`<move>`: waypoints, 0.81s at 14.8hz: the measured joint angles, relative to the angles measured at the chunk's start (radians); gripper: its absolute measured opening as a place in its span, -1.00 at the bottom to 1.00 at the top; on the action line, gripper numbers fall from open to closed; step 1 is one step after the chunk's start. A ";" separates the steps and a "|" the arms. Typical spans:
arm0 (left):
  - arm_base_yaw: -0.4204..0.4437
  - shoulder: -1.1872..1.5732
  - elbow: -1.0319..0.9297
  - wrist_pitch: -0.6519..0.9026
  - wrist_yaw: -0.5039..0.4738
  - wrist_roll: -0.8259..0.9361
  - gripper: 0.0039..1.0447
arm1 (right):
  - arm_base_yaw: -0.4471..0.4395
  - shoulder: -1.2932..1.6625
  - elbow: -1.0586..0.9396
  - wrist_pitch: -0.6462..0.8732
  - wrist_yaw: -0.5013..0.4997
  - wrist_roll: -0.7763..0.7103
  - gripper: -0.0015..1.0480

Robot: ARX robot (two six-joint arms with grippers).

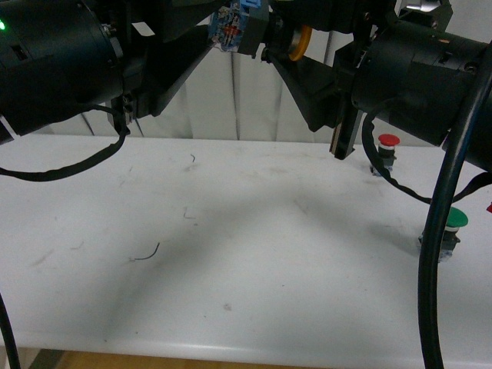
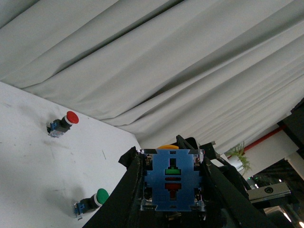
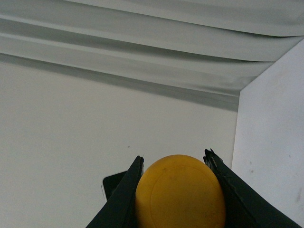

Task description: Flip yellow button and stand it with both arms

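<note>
The yellow button (image 1: 265, 34) hangs high above the white table (image 1: 231, 254), lying sideways between my two arms. Its blue contact block points left and its orange-yellow cap (image 1: 300, 42) points right. My left gripper (image 1: 231, 31) is shut on the blue block, which fills the left wrist view (image 2: 173, 178) between the black fingers (image 2: 126, 190). My right gripper (image 1: 288, 46) is shut on the cap end, and the round yellow cap (image 3: 179, 192) sits between its fingers (image 3: 124, 194) in the right wrist view.
A red-capped button (image 1: 387, 150) stands at the table's far right; it also shows in the left wrist view (image 2: 61, 124). A green-capped button (image 1: 447, 231) stands nearer on the right, also in the left wrist view (image 2: 91, 202). A pale curtain (image 1: 254, 100) hangs behind. Black cables (image 1: 77, 165) droop from both arms.
</note>
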 joint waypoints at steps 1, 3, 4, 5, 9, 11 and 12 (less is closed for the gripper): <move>0.000 -0.002 -0.001 0.000 0.000 0.000 -0.43 | 0.000 0.000 0.000 0.000 0.000 0.000 -0.31; -0.001 -0.013 -0.007 0.001 0.002 -0.009 0.28 | 0.001 0.000 0.000 -0.005 0.001 -0.013 -0.31; -0.001 -0.013 -0.007 0.001 0.001 -0.011 0.56 | 0.001 0.000 0.000 -0.005 0.003 -0.013 -0.31; -0.001 -0.013 -0.007 0.001 0.001 -0.012 0.63 | 0.001 0.000 0.000 -0.005 0.003 -0.013 -0.31; -0.001 -0.013 -0.007 0.001 0.001 -0.013 0.83 | 0.001 0.000 0.000 -0.005 0.003 -0.013 -0.31; -0.001 -0.013 -0.007 0.001 0.000 -0.013 0.91 | 0.001 0.000 0.000 -0.005 0.003 -0.013 -0.31; -0.001 -0.013 -0.007 0.001 0.000 -0.013 0.91 | 0.001 0.000 0.000 -0.005 0.003 -0.013 -0.31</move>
